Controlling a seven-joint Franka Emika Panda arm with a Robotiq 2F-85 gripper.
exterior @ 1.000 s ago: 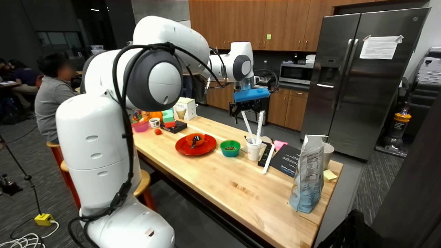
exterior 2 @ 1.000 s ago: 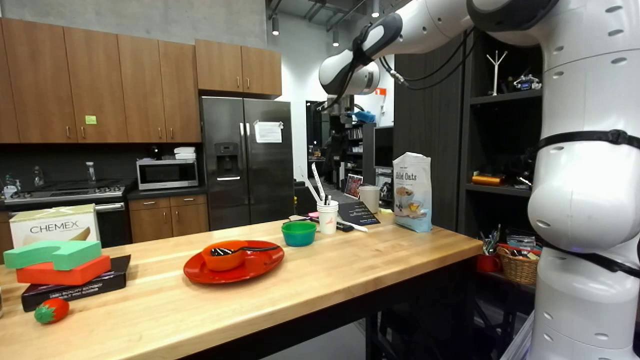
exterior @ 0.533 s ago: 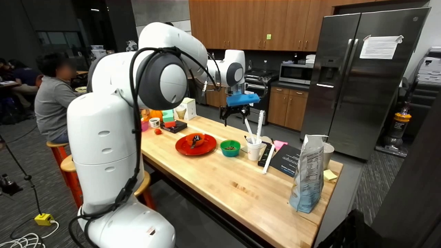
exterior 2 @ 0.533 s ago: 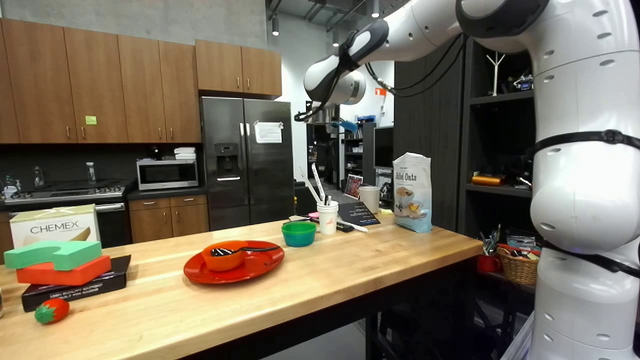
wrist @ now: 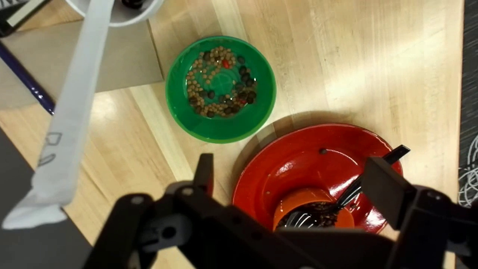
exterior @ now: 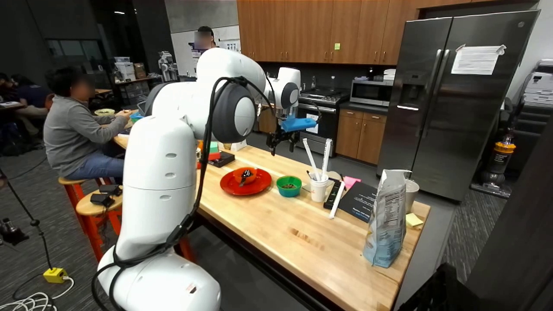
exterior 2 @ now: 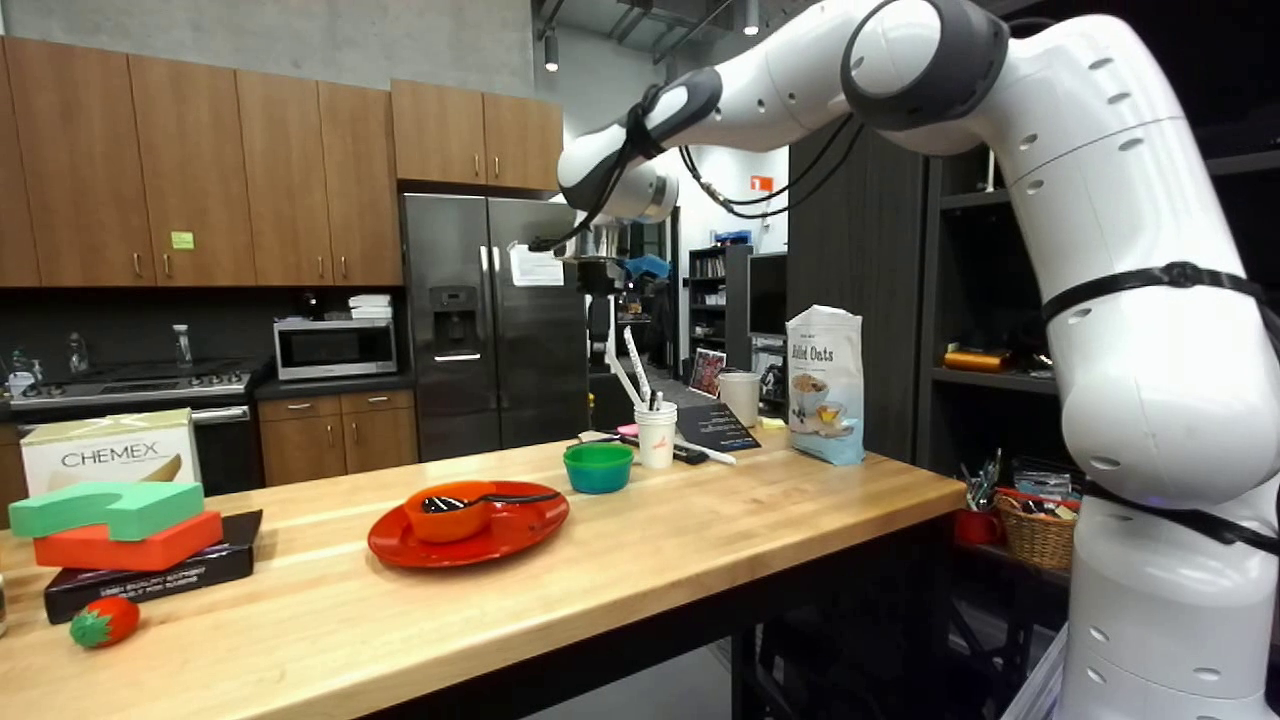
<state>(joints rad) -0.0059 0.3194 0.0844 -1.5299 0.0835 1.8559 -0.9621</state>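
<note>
Your gripper (exterior: 282,150) hangs farther from the white cup (exterior: 319,190) than a second ago, its jaws spread apart. Down on the worktop (exterior: 281,224), you have the green bowl (wrist: 220,129) just beside the red plate (wrist: 298,147), which carries the orange bowl (exterior 2: 446,527) with its black utensil (wrist: 350,194).

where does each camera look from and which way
An exterior view: beside the white jointed arm, looming large, facing the grey metal fridge across the pale wooden table.
An exterior view: near the mint-green arched block, facing over the table; arm at image right.
Wrist view: above the table, facing down at the round green bowl and round red plate; open black gripper at bottom.
Both exterior views share arm, table, fridge.
</note>
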